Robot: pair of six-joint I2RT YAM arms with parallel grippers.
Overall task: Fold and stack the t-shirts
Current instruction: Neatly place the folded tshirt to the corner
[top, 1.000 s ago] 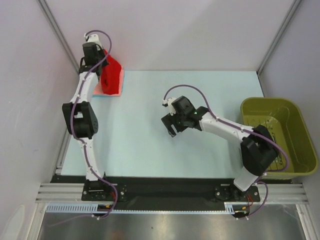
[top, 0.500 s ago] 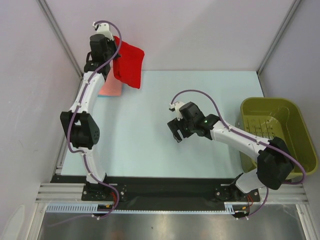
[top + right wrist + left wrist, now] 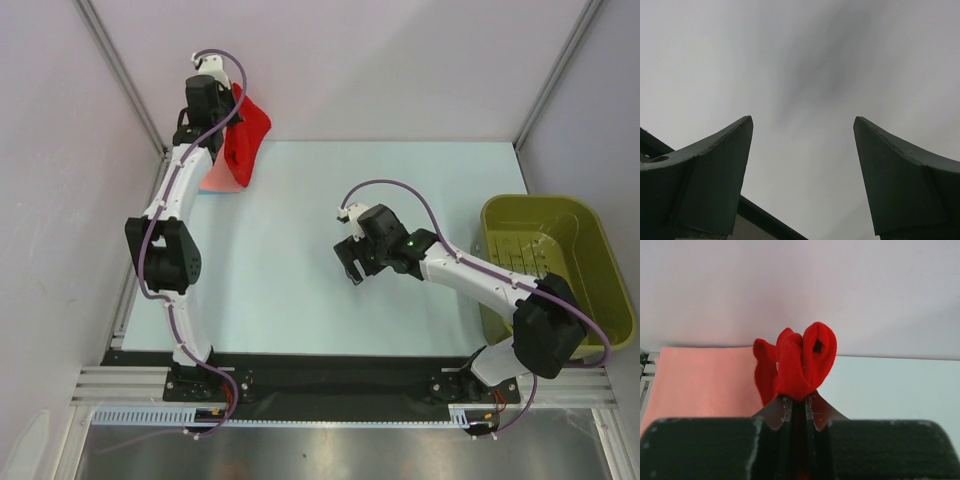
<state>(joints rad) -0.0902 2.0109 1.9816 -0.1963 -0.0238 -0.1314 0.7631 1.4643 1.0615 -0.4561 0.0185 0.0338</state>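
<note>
My left fingers [image 3: 795,406] are pressed almost together, pinching a bunched fold of the red t-shirt [image 3: 802,362]. In the left wrist view the cloth swells up out of the pinch in a few rounded loops, one of them curled round a small dark hollow. Seen from above, my left arm is stretched out to the far left corner of the bench [image 3: 400,190], and the red shirt hangs in the air from my fingers, gathered and drooping to a narrow end. Below and beside it the salmon-pink t-shirt [image 3: 218,178] lies flat on the bench against the far left edge. My wrist view shows it as a smooth pink sheet to the left of the red bundle. I cannot tell whether the lowest part of the red shirt touches the pink one or only hangs over it. My right fingers [image 3: 802,120] are spread wide with nothing between them. The right wrist view shows only a blurred grey surface past the two dark tips. From above they are near the middle of the bench, pointing toward the left and well apart from both shirts. The olive-green basket [image 3: 600,300] stands at the right edge of the bench, just beside my right arm's elbow and well apart from the shirts.
</note>
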